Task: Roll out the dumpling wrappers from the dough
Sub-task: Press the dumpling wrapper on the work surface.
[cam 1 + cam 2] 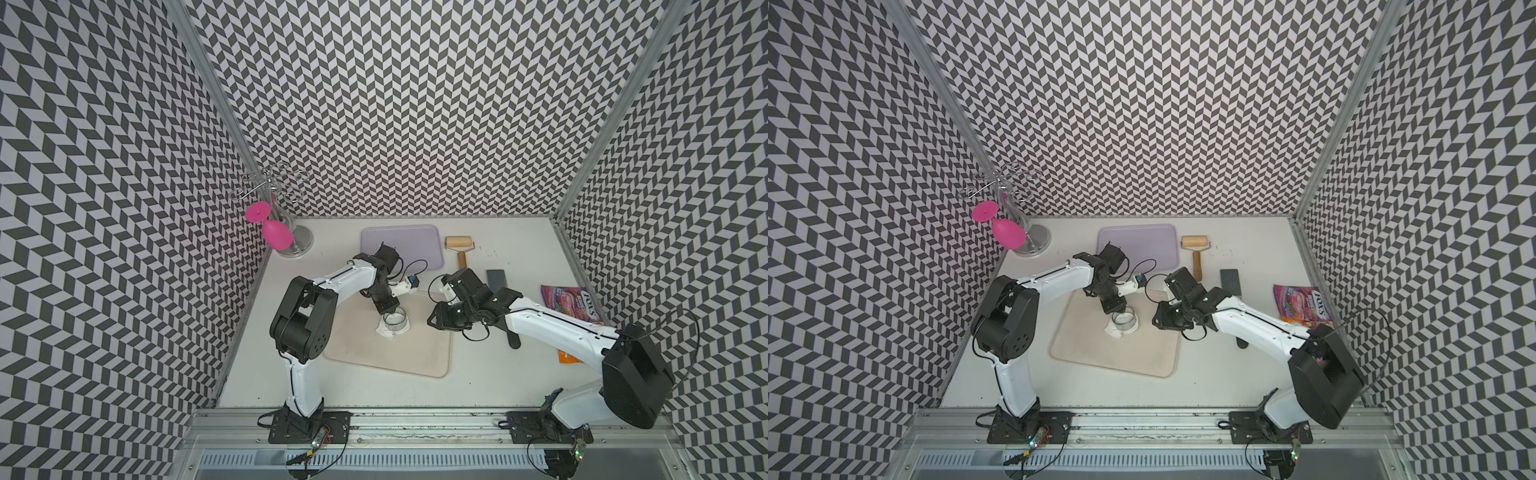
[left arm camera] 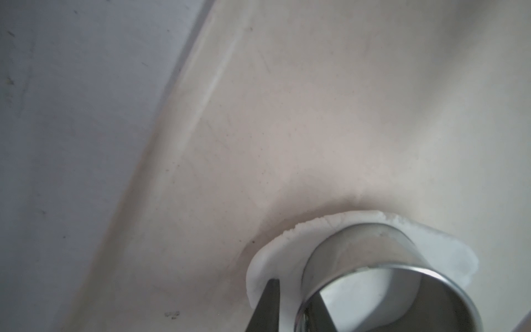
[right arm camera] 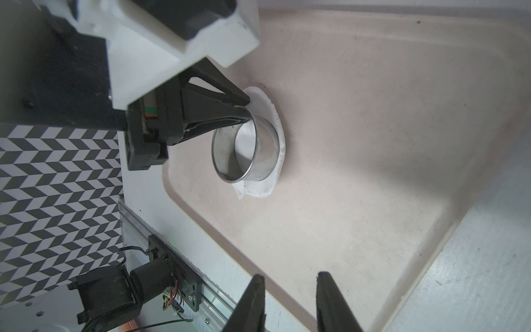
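A metal ring cutter [image 1: 395,321] [image 1: 1125,320] [image 3: 247,149] stands upright on the dough [image 1: 384,331] [image 2: 287,247] [image 3: 258,189], a small thin white sheet with ragged edges. The dough lies on the beige tray [image 1: 395,357] [image 3: 373,143]. My left gripper [image 1: 390,311] [image 2: 296,290] [image 3: 245,107] reaches down and is shut on the ring's wall, one finger inside and one outside on the dough. My right gripper [image 1: 432,322] [image 3: 290,276] hovers open and empty over the tray's right edge. The dumpling wrappers are out of view.
At the back lie a lilac tray [image 1: 407,245], a wooden roller [image 1: 459,245] and a dark grey flat blade with a black handle. A candy bag [image 1: 571,301] and an orange packet [image 1: 567,357] lie under the right arm. A pink glass [image 1: 276,235] hangs on a wire rack at back left.
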{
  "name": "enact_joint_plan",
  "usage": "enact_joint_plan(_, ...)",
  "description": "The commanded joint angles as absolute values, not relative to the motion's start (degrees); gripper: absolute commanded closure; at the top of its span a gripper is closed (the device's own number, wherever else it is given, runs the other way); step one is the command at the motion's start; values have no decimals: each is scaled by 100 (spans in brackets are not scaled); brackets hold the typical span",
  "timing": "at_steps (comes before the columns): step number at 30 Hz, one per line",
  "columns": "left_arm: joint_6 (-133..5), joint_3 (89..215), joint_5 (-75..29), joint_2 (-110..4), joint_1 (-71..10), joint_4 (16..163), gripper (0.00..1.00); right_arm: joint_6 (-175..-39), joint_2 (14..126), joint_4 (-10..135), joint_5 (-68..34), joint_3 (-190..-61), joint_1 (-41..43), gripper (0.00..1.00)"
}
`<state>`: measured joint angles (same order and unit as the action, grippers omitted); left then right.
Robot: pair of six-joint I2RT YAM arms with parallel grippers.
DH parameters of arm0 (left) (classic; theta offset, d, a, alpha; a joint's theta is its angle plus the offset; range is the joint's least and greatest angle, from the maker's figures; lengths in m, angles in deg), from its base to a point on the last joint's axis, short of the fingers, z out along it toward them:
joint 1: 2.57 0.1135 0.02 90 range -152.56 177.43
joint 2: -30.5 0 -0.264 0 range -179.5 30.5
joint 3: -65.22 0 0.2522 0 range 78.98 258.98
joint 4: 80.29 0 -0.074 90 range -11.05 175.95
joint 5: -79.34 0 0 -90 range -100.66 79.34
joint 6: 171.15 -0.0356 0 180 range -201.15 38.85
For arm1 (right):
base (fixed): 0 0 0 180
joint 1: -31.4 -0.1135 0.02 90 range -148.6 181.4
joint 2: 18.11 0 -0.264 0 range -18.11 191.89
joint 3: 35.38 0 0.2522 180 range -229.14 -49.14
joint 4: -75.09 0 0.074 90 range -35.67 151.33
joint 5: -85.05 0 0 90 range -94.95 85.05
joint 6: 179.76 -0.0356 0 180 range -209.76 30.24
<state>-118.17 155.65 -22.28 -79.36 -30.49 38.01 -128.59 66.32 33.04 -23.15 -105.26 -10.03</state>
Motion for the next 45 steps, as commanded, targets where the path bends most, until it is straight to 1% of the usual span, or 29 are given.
enact_joint_plan(1, -11463, 15501, -2082, -7783, -3014, 3935, 80, -12825, 6611, 3456, -2401, -10627, -978, 67)
enact_joint_plan(4, -11147, 15402, -1992, -7735, -3013, 3982, 80, -12897, 6696, 3559, -2455, -10651, -1012, 67)
enact_joint_plan(8, -10801, 15176, -2049, -7586, -3008, 4025, 76, -12981, 6840, 3692, -2483, -10728, -1125, 66)
enact_joint_plan(12, -10598, 15025, -2222, -7346, -3008, 4032, 67, -13023, 7016, 3871, -2578, -10793, -1207, 66)
enact_joint_plan(14, -10492, 15018, -2326, -7199, -3005, 4014, 61, -13027, 7127, 3926, -2602, -10853, -1244, 66)
enact_joint_plan(18, -10366, 15176, -2419, -7001, -3000, 3939, 58, -13073, 7289, 4106, -2689, -10933, -1303, 65)
enact_joint_plan(20, -10322, 15274, -2373, -6964, -2999, 3913, 54, -13111, 7424, 4169, -2705, -11001, -1357, 65)
enact_joint_plan(24, -10339, 15361, -2293, -7047, -3000, 3882, 55, -13213, 7739, 4244, -2642, -11197, -1487, 65)
enact_joint_plan(29, -10419, 15208, -2277, -7163, -3005, 4032, 59, -13450, 8062, 4428, -2578, -11278, -1527, 66)
enact_joint_plan(33, -10471, 15071, -2282, -7187, -3024, 4150, 65, -13571, 8326, 4566, -2639, -11322, -1519, 67)
enact_joint_plan(45, -10458, 14948, -2373, -7106, -2990, 4130, 65, -13651, 8546, 4753, -2692, -11452, -1424, 67)
